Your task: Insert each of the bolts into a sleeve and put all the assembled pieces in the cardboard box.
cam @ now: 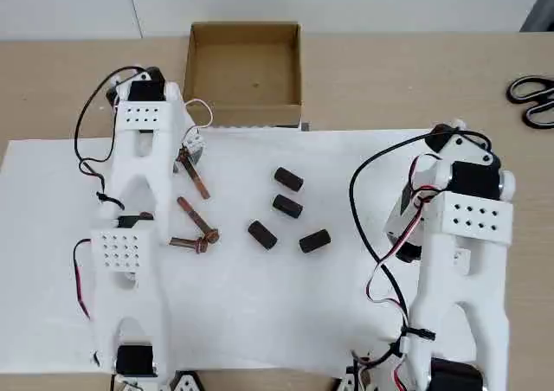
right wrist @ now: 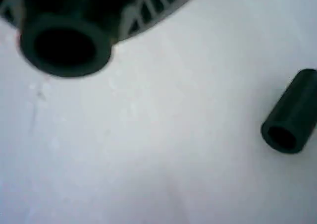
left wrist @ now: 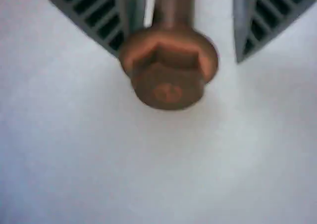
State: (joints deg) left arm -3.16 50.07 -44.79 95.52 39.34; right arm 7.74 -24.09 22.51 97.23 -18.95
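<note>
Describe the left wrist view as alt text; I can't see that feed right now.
A copper-brown hex-head bolt lies on white paper, head toward the camera, between the two grey ribbed fingers of the left gripper. The jaws are open: one finger sits close beside the flange, the other stands clear of it.

A pale wooden table [cam: 389, 71] runs wide here, with a white sheet [cam: 260, 313] spread beneath the left arm [cam: 143, 192] and the right arm [cam: 463, 261]. Beyond both, a white wall [cam: 346, 2] rises off the far edge. Black-handled scissors [cam: 532, 99] lie on bare wood, ahead and outward of the right arm. Light even, shadows soft.
</note>
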